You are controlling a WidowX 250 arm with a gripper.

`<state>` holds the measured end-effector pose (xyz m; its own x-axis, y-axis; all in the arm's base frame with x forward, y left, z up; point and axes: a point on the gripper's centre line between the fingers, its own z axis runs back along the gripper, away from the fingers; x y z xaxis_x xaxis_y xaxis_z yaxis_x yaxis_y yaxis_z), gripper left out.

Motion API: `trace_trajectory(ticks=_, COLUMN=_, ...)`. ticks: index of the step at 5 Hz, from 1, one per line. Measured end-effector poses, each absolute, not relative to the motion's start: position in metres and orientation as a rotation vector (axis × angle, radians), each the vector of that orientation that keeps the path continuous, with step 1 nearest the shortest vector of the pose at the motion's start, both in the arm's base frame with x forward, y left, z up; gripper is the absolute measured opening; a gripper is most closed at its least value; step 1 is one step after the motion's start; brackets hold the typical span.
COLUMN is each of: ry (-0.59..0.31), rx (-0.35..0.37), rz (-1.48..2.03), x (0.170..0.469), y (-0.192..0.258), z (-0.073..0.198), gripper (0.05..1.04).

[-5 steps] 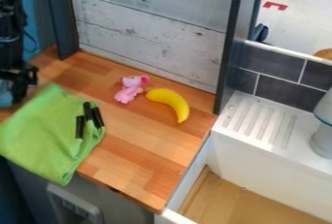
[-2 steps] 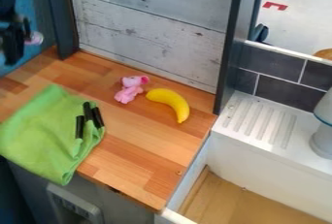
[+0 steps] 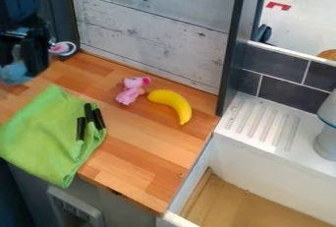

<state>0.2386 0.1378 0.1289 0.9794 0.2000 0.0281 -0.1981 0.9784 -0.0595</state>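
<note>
At the upper left, the black gripper [image 3: 31,49] hangs above the counter's back left corner, higher up than the green cloth. A small round pink-and-white thing [image 3: 62,48] shows at its right side, and a light-blue patch [image 3: 14,71] at its lower left; whether either is held cannot be made out. On the wooden counter [image 3: 141,147] a pink toy animal [image 3: 130,90] lies just left of a yellow banana [image 3: 173,104]. Nearer the front left is a crumpled green cloth [image 3: 42,137], with several short black pieces [image 3: 80,128] on its right part.
A grey plank panel [image 3: 151,29] and dark post [image 3: 231,49] bound the counter's back. To the right are a white ribbed drainboard [image 3: 263,123] with a pale container [image 3: 326,140] on it, and a sunken wood-floored basin [image 3: 242,204] below.
The gripper first rose from beside the cloth's upper left, then moved right and somewhat down, with the pink-and-white thing shifting right alongside it. The toy, banana and cloth stayed put.
</note>
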Motion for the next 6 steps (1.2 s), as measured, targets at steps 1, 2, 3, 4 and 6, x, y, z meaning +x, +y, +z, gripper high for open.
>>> trace_trajectory(ticks=1, ry=0.045, rx=-0.094, rz=0.129, x=0.250, y=0.123, z=0.103, gripper=0.671)
trace_trajectory(ticks=2, ry=0.020, rx=-0.058, rz=0.150, x=0.290, y=0.142, z=0.098, gripper=0.671)
trace_trajectory(ticks=3, ry=-0.003, rx=-0.008, rz=0.202, x=0.319, y=0.163, z=0.093, gripper=0.671)
trace_trajectory(ticks=4, ry=0.009, rx=0.034, rz=0.236, x=0.333, y=0.176, z=0.082, gripper=0.671)
trace_trajectory(ticks=6, ry=-0.091, rx=0.084, rz=0.330, x=0.368, y=0.183, z=0.052, gripper=0.671)
